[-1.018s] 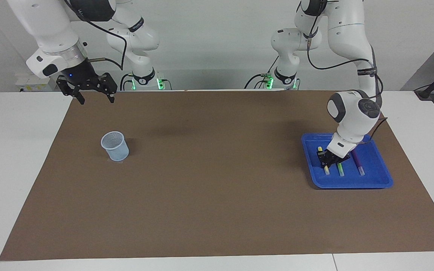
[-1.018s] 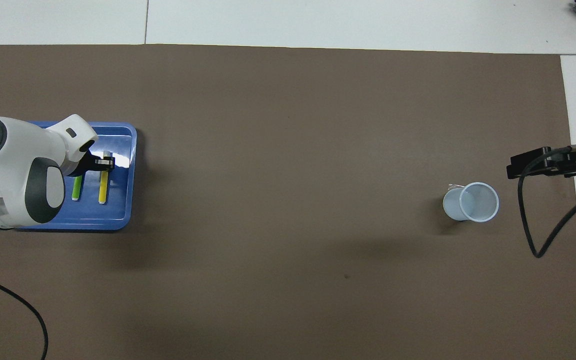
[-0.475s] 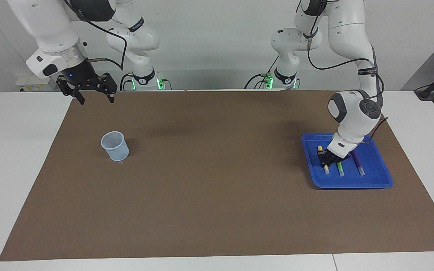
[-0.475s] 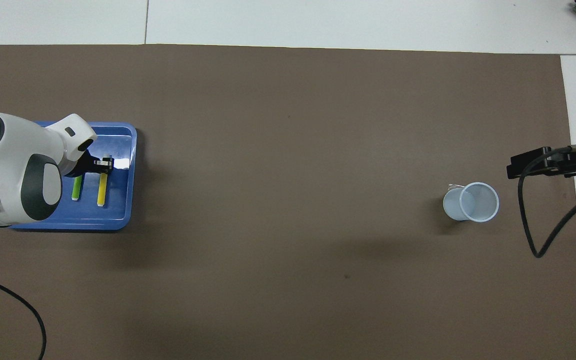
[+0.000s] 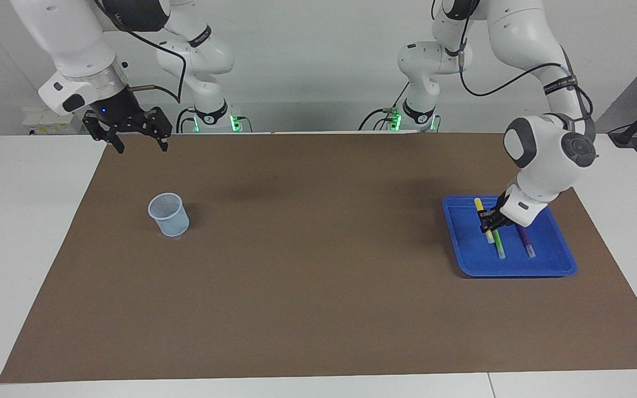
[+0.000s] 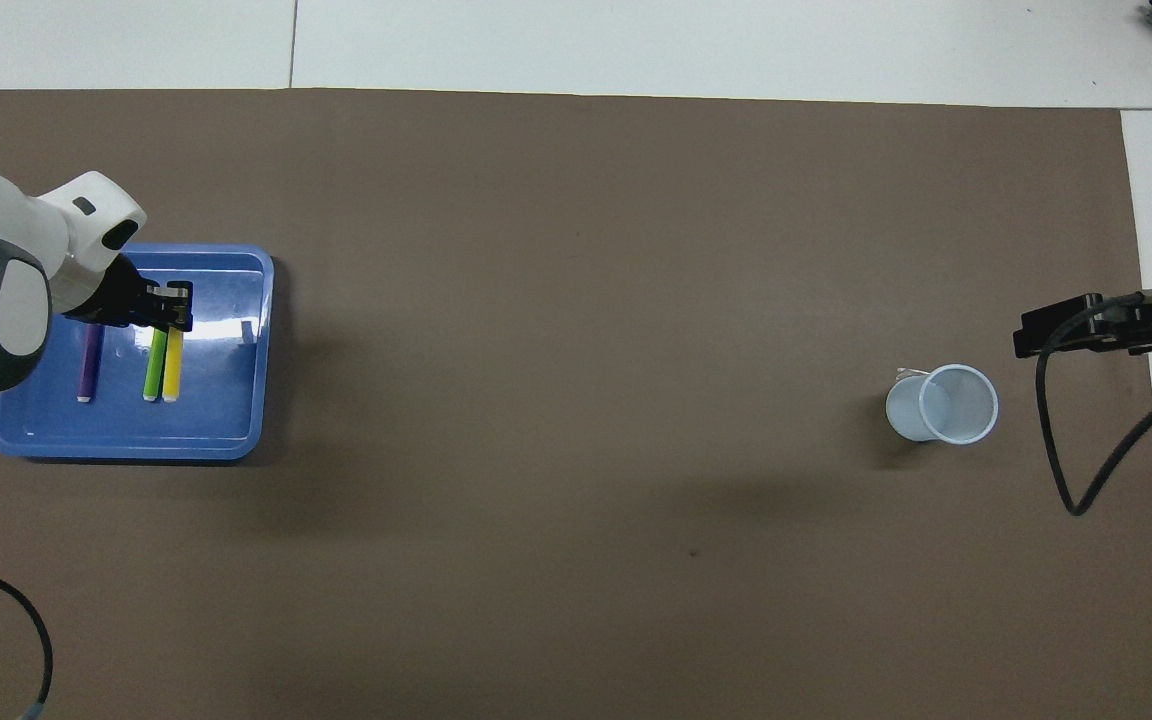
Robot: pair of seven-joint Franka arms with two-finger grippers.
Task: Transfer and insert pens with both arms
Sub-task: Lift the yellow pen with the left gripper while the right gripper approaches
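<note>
**Yellow pen clamped over the tray, my other gripper waits spread**

In the facing view my right gripper [image 5: 142, 148] hangs at ten o'clock, over the robots' edge of the brown mat [image 5: 318, 287]. Its fingers are spread and it grips nothing; this arm waits. The pale blue cup [image 5: 168, 214] stands upright on the mat at nine o'clock, apart from everything else.

At about four o'clock sits the blue tray [image 5: 512, 271], toward my left arm's end of the table. My left gripper [image 5: 489, 220] is over it, clenched on the yellow pen [image 5: 479, 205]. The green pen [image 5: 499, 247] and the purple pen [image 5: 526, 242] lie in the tray, side by side.

A black band on my left arm [image 5: 559, 84] carries lettering too small to read.

The facing view shows the yellow pen tilted, its yellow end raised. I cannot tell whether its pale end touches the tray floor. The overhead view makes it look laid just beside the green pen, and both views show into the cup's open mouth. Only the facing view shows the two smaller arms with green lights [image 5: 216, 119].

My left gripper covers the green pen's upper end in both views.
</note>
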